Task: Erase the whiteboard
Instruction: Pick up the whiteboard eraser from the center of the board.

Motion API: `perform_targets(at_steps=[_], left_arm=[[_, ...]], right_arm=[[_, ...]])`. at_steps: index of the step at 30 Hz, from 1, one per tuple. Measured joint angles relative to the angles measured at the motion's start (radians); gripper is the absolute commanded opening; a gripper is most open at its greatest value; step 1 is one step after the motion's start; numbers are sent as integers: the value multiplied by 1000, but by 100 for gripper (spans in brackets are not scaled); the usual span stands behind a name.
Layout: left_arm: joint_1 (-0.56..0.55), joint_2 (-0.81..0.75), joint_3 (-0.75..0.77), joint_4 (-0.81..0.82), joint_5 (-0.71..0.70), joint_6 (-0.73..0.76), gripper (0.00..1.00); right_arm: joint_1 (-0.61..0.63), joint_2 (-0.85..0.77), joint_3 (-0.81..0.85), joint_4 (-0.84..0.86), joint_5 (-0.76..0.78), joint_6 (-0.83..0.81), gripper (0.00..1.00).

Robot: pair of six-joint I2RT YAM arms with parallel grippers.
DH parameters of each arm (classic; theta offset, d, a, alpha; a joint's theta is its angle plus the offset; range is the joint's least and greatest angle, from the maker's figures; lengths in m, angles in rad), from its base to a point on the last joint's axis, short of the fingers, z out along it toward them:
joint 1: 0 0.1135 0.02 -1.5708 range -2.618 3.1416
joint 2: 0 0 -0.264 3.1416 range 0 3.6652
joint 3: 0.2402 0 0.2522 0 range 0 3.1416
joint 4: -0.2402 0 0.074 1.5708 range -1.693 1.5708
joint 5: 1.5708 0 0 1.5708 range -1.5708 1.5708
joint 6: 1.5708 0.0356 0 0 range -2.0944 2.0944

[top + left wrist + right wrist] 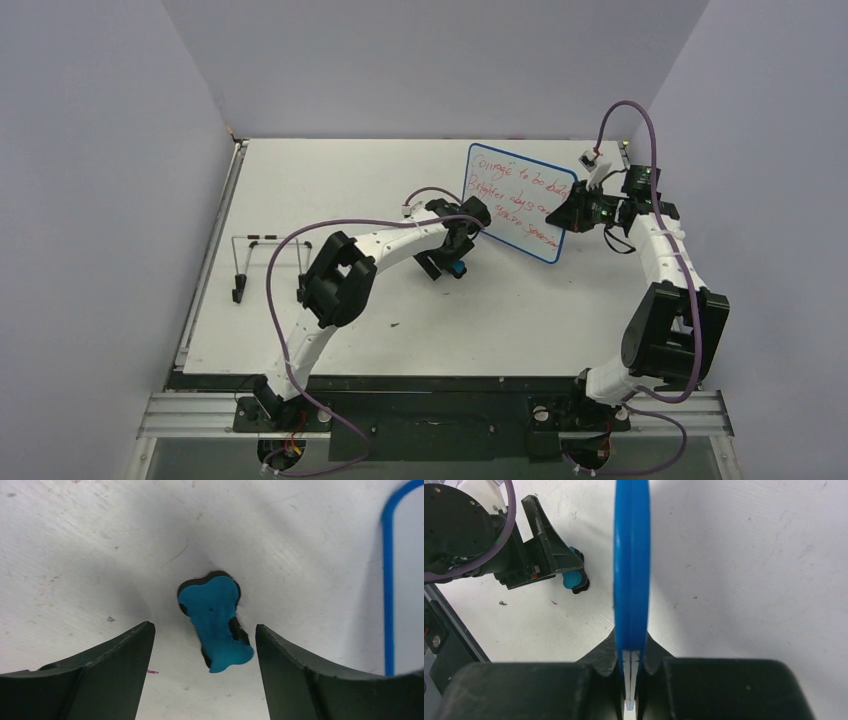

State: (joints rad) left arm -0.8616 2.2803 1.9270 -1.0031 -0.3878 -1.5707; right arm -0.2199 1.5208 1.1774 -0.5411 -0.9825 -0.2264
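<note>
From above, the whiteboard [518,203] sits toward the far right of the bench [330,180]. It is covered in red handwriting and tipped up so that its written face shows to the camera. Whether its lower edge touches the bench cannot be told. The right arm [662,262] rises from its base, folds at the elbow and reaches in from the right of the whiteboard. The right gripper [574,211] is clamped on the board's right edge. The left arm [385,245] stretches low across the bench, with its wrist bent downward just left of the whiteboard's lower left corner. The left gripper [455,262] points down over a small blue eraser [458,271]. A wire stand [255,262] stands well to the left of the whiteboard. In the left wrist view, the left gripper [204,630] is spread wide and holds nothing. The blue-and-black eraser [215,625] lies flat on the bench between its fingers [100,680], touching neither. The whiteboard's blue rim [387,580] runs down the right side, close to the eraser. In the right wrist view, the whiteboard [631,565] is seen edge-on as a blue strip. The right gripper [631,667] is closed tight on it, one finger on each face. To the left of the whiteboard, the left gripper [544,555] hangs over the eraser [573,581].
</note>
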Motion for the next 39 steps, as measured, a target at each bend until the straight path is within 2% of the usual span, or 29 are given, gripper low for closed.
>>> perform_targets(at_steps=[4,6,11,18,25,29,31,36,39], left_arm=[[0,25,43,-83,0,1,68],[0,45,89,-107,3,2,62],[5,103,163,-126,24,8,36],[16,121,164,-143,36,20,10],[16,64,69,-78,32,77,0],[16,-66,-126,39,5,240,0],[14,-211,-314,154,2,382,0],[29,-771,-837,486,92,731,0],[91,-1099,-1091,670,167,877,0]], right_arm=[[-15,0,0,-8,-7,0,0],[-16,0,0,-10,-8,0,0],[-16,0,0,-10,-9,0,0],[-16,0,-2,-10,-10,0,0],[-16,0,-3,-12,-12,-5,0],[0,0,-3,-44,-10,-56,0],[23,0,-3,-82,-6,-99,0],[106,18,0,-206,-9,-215,0],[165,53,19,-275,-51,-294,0]])
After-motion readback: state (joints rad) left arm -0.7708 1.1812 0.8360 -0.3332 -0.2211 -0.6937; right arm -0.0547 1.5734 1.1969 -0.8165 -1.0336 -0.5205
